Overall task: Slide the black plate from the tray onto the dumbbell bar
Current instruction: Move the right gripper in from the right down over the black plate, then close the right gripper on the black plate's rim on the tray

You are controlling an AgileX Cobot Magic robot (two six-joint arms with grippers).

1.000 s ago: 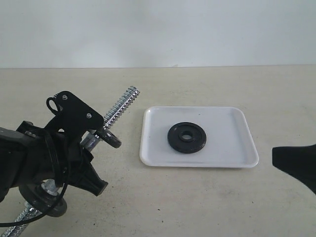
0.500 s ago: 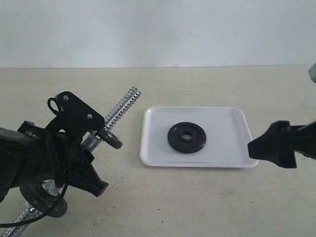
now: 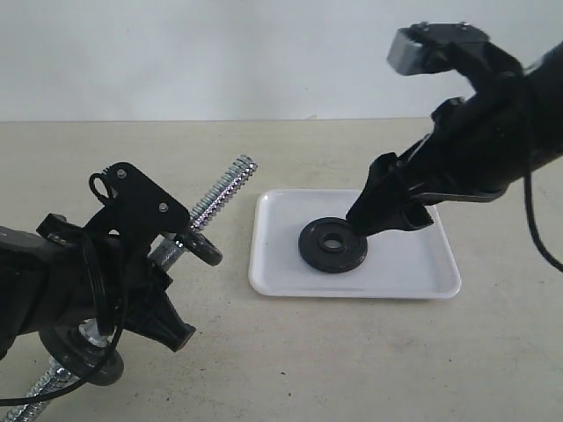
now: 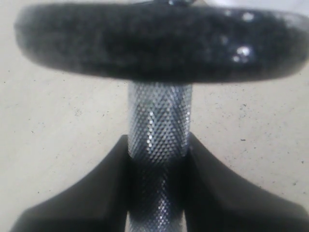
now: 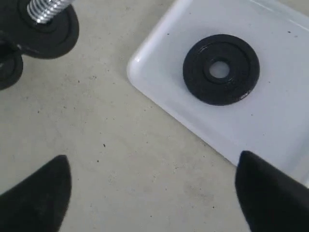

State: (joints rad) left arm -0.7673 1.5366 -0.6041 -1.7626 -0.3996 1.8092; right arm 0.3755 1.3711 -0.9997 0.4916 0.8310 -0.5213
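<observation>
Your left gripper (image 4: 158,159) is clamped on the knurled middle of the dumbbell bar (image 3: 220,189), one finger on each side of the rod. It holds the bar off to one side of the tray (image 3: 405,268), on the left in the exterior view. The bar is tilted, with its free threaded end raised and aimed toward the tray. Your right gripper (image 5: 152,193) is spread wide and holds nothing. It hangs low over the tray, and its tips are just beside the black plate (image 3: 352,252), apparently not touching it. The plate lies flat near the middle of the tray. By my judgement only the setup is done: the bar is presented, but the plate has yet to be grasped, lifted clear of the tray and threaded onto the bar. Only the left wrist view shows the grip on the knurling, along with another black disc (image 4: 154,43) already on the bar beyond the fingers. Only the right wrist view shows how wide the right fingers stand. Only the exterior view shows both arms and the bar's tilt together.
</observation>
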